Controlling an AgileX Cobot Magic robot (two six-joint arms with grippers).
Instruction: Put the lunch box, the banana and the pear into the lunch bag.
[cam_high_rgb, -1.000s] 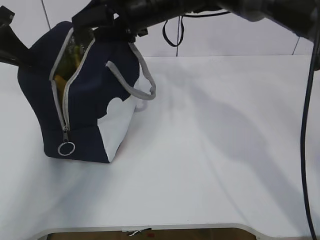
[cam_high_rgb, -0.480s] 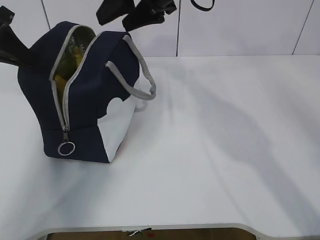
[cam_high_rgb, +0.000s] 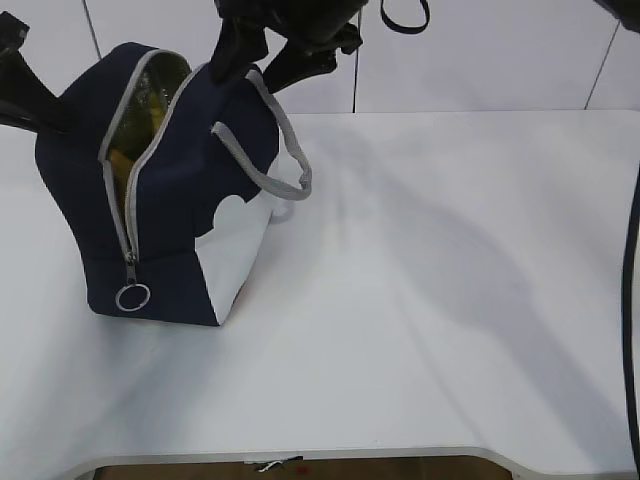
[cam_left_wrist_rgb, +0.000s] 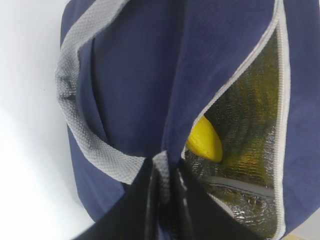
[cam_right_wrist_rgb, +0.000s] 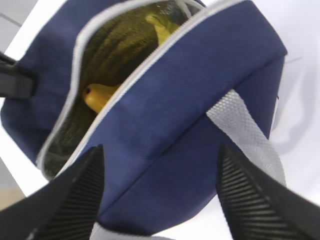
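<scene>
The navy lunch bag (cam_high_rgb: 180, 200) stands at the left of the table with its grey zipper open. Yellow fruit shows in its foil-lined inside (cam_high_rgb: 125, 160). In the right wrist view a yellow fruit end with a dark tip (cam_right_wrist_rgb: 97, 95) and a second yellow piece (cam_right_wrist_rgb: 162, 27) lie inside; I cannot tell banana from pear. The left wrist view shows one yellow end (cam_left_wrist_rgb: 204, 140). The lunch box is not clearly visible. My left gripper (cam_left_wrist_rgb: 162, 172) is shut on the bag's grey webbing and fabric at its far-left side (cam_high_rgb: 45, 110). My right gripper (cam_high_rgb: 270, 55) hangs open and empty above the bag's top (cam_right_wrist_rgb: 160, 155).
The bag's metal ring pull (cam_high_rgb: 132, 297) hangs low on the front. A grey handle (cam_high_rgb: 285, 160) loops out to the right. The white table (cam_high_rgb: 430, 300) stretches to the right, and its front edge (cam_high_rgb: 300, 455) is near the bottom.
My right gripper has lifted out of the bag's mouth, rose above it, then came down a little. The bag and my left gripper have not moved.
</scene>
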